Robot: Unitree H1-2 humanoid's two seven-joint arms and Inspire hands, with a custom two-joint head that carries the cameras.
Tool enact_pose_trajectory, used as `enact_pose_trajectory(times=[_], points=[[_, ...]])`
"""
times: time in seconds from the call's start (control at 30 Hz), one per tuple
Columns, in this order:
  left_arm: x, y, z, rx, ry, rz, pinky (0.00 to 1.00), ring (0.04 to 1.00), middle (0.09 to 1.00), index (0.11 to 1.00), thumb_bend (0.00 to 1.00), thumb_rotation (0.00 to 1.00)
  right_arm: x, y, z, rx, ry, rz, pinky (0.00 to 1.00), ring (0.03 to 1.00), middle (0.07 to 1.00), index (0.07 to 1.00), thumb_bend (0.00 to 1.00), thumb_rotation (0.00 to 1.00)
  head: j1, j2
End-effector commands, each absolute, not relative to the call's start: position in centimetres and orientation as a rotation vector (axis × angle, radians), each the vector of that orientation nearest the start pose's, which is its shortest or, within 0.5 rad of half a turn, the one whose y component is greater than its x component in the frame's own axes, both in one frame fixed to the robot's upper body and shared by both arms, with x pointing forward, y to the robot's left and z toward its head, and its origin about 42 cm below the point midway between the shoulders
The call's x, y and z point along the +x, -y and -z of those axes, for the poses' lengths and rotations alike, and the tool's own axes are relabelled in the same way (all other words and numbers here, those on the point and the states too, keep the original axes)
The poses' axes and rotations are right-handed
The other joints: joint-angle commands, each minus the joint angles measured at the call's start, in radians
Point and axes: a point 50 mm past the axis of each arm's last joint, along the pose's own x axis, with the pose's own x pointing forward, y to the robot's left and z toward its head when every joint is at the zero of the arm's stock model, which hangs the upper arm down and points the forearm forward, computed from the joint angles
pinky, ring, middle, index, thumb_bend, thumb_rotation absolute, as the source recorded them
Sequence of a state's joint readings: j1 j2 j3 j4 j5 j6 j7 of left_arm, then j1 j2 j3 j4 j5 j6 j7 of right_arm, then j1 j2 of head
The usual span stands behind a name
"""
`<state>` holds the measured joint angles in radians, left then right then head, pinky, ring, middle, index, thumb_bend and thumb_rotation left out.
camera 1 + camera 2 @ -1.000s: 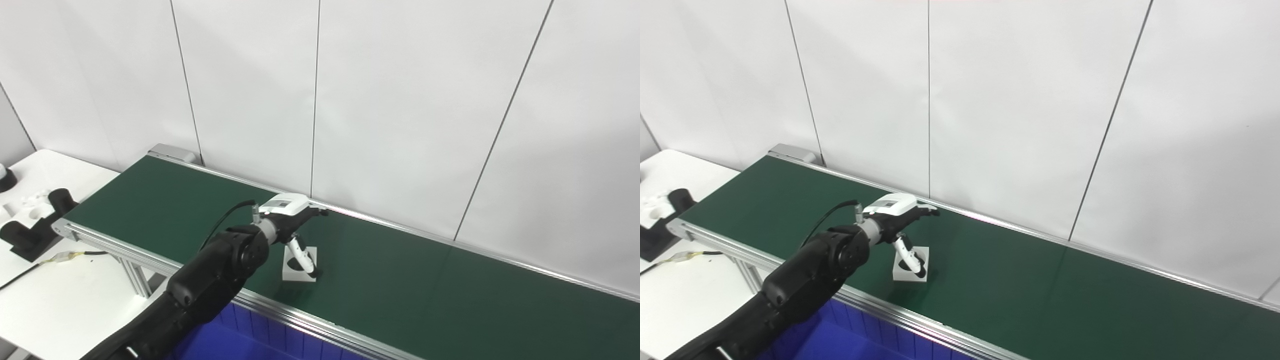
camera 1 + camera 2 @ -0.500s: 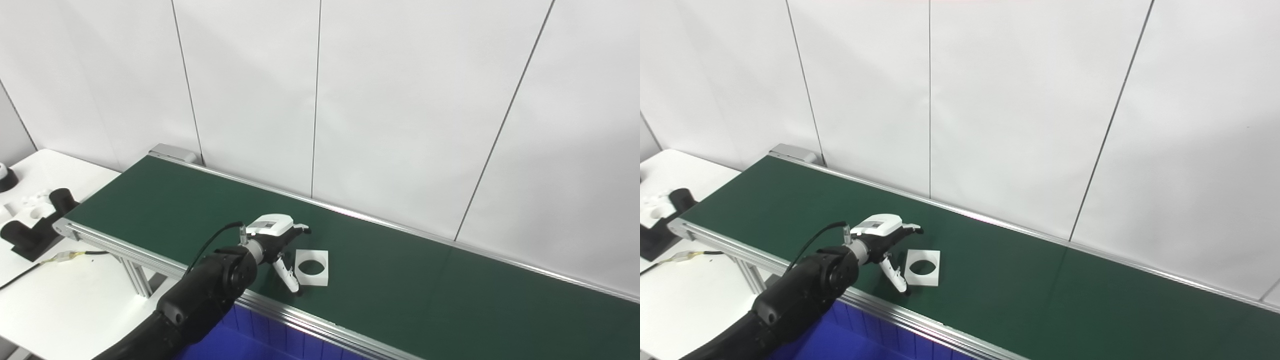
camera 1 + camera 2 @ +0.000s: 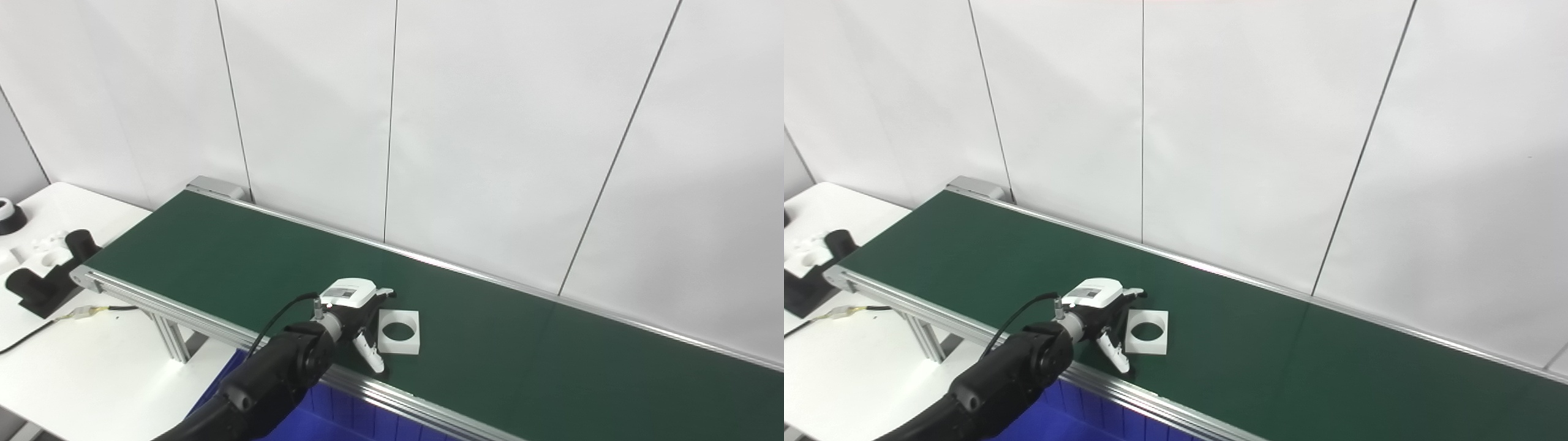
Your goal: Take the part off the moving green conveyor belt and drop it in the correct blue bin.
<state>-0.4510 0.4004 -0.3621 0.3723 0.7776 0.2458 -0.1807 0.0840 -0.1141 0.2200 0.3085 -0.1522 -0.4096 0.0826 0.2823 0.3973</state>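
Fingers: spreading apart, holding nothing; one white finger is pointing down toward the belt's near rail, dark ones are reaching toward the part.
Left hand: sitting low over the belt at lower centre of the frame, just left of the part; whether it is touching the part's left edge cannot be told.
Left arm: black, coming in from the bottom left edge, crossing the near rail.
Part: flat white square with a round hole, lying on the belt, right of the hand.
Conveyor belt: green, running from upper left to lower right.
Blue bin: showing below the near rail, bottom centre.
White table: filling the lower left, carrying black holders at the left edge.
Right hand: out of view.
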Motion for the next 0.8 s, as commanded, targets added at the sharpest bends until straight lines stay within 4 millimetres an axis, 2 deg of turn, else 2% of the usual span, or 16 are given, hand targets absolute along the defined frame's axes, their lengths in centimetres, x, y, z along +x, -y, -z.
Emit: enact_pose_trajectory(times=[0.0, 0.27, 0.37, 0.63, 0.73, 0.77], points=[[42.9, -26.3, -13.7, 1.3, -0.156, 0.271, 0.8, 0.87, 0.918, 0.934, 0.96, 0.28, 23.1, 18.8, -2.6, -0.218, 0.1, -0.341, 0.66, 0.738, 0.778, 0.865, 0.7, 0.44, -0.002, 0.001], [43.7, -24.7, -14.9, 1.262, -0.13, 0.273, 0.84, 0.885, 0.918, 0.921, 0.96, 0.27, 23.2, 18.6, -2.5, -0.222, 0.1, -0.338, 0.66, 0.736, 0.779, 0.863, 0.73, 0.46, -0.011, -0.001], [44.2, -24.4, -15.0, 1.248, -0.136, 0.277, 0.83, 0.864, 0.899, 0.893, 0.96, 0.28, 23.2, 18.5, -2.5, -0.217, 0.101, -0.339, 0.67, 0.74, 0.779, 0.863, 0.72, 0.44, -0.018, 0.0], [44.6, -23.7, -14.0, 1.263, -0.138, 0.303, 0.81, 0.834, 0.861, 0.849, 0.94, 0.26, 23.1, 18.2, -2.5, -0.215, 0.104, -0.336, 0.66, 0.734, 0.774, 0.857, 0.7, 0.41, -0.033, 0.001], [44.5, -23.4, -13.4, 1.281, -0.119, 0.314, 0.77, 0.776, 0.801, 0.776, 0.93, 0.25, 23.1, 18.1, -2.6, -0.212, 0.107, -0.335, 0.66, 0.738, 0.774, 0.857, 0.71, 0.4, -0.038, 0.001], [44.4, -23.3, -13.1, 1.283, -0.111, 0.319, 0.72, 0.714, 0.74, 0.727, 0.92, 0.23, 23.1, 18.1, -2.6, -0.212, 0.108, -0.335, 0.66, 0.739, 0.774, 0.857, 0.72, 0.41, -0.039, 0.002]])
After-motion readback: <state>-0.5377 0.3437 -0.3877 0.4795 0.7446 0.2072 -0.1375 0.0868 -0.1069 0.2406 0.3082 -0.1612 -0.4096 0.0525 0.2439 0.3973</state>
